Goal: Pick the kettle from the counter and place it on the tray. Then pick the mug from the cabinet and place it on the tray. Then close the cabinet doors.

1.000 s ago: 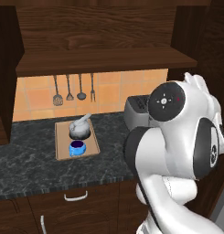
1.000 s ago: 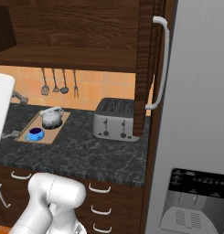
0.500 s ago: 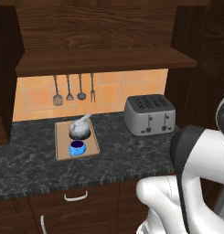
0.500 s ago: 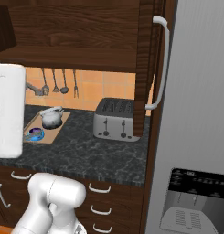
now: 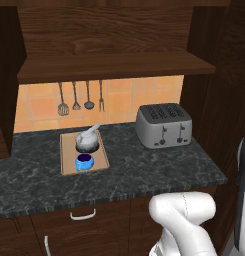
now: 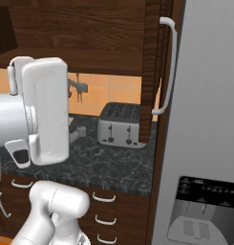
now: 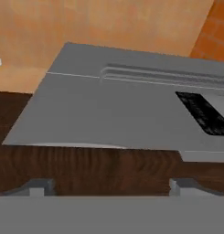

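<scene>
on the left of the dark tabletop [image 5: 144, 170] the tray [image 5: 68, 165] carries the kettle [image 5: 87, 140] with the mug [image 5: 84, 162] just in front; the toaster [image 5: 162, 125] stands right. the end effector [image 7: 112, 186] has its fingers apart, holding nothing.

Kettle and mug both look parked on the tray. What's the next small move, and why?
Probably swing the open gripper toward a cabinet door. The kettle and mug already sit on the tray, and the cabinet shelf stands exposed, so closing the doors looks like the only step left.
</scene>
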{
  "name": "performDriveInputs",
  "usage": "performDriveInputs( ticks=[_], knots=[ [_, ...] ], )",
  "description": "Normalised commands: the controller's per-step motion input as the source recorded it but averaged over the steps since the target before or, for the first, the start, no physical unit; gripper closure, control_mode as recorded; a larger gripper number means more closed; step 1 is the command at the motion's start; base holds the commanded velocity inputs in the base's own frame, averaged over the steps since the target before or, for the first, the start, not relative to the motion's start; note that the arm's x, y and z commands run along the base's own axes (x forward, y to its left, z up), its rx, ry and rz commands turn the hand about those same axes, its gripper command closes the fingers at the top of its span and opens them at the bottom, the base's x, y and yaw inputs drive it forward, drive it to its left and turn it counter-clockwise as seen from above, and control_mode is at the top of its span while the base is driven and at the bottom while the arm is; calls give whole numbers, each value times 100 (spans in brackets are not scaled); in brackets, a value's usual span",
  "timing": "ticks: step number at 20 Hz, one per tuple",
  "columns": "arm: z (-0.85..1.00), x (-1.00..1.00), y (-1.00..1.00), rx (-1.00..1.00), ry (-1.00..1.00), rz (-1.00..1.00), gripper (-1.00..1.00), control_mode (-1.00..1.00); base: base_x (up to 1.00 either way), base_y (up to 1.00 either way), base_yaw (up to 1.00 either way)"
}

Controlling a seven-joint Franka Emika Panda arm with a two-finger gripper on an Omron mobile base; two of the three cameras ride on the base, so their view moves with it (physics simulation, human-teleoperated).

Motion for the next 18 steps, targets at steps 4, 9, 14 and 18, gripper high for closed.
performDriveInputs(
  ticks=[4, 9, 14, 18],
  knots=[
    [9, -5, -85, 21, -7, -5, -100, -100, 0, 0, 0],
    [-7, 8, -69, 4, 10, -2, -100, -100, 0, 0, 0],
    [-25, 6, -20, -10, -4, 1, -100, -100, 0, 0, 0],
    [-19, 32, -43, -8, 9, 9, -100, -100, 0, 0, 0]
  ],
)
